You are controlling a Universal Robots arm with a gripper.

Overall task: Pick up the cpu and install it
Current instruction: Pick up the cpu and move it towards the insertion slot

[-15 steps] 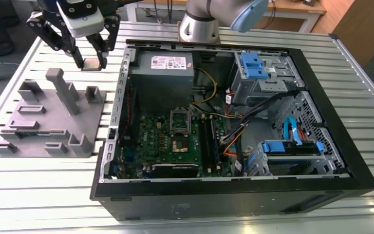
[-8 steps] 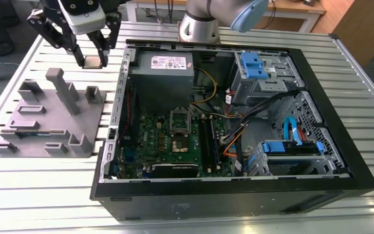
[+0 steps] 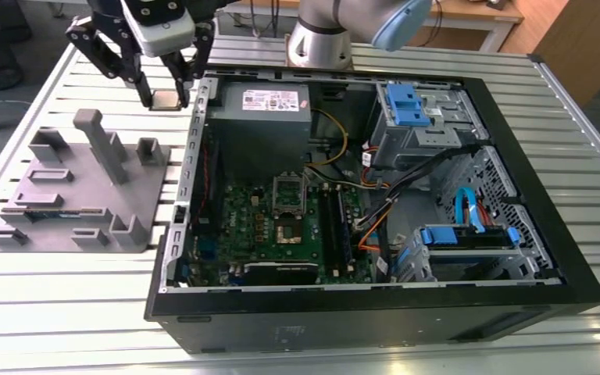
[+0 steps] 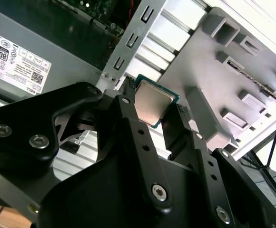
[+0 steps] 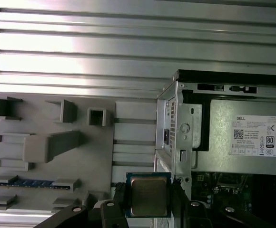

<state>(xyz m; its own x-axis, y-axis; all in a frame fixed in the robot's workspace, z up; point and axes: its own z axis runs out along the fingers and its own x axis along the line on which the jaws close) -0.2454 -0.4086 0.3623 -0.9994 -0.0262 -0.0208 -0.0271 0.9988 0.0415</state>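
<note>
My gripper (image 3: pixel 165 95) is shut on the cpu (image 3: pixel 163 99), a small square chip with a silvery top and a green rim. In the exterior view it hangs above the slatted table, between the grey fixture block (image 3: pixel 81 195) and the open computer case's (image 3: pixel 383 312) side wall, near the case's far corner. Both wrist views show the cpu (image 4: pixel 152 100) (image 5: pixel 149 194) flat between the two black fingers (image 4: pixel 128 123) (image 5: pixel 120 197). The green motherboard (image 3: pixel 232 234) lies inside the case, with its metal socket frame (image 3: pixel 290 205) in the middle.
The grey power supply (image 3: pixel 269 105) sits in the case's far corner next to the gripper. Blue drive brackets (image 3: pixel 409 105) and cables (image 3: pixel 373 203) fill the exterior view's right side of the case. A memory stick (image 5: pixel 31 183) rests in the fixture block. The arm's base (image 3: pixel 321 43) stands behind the case.
</note>
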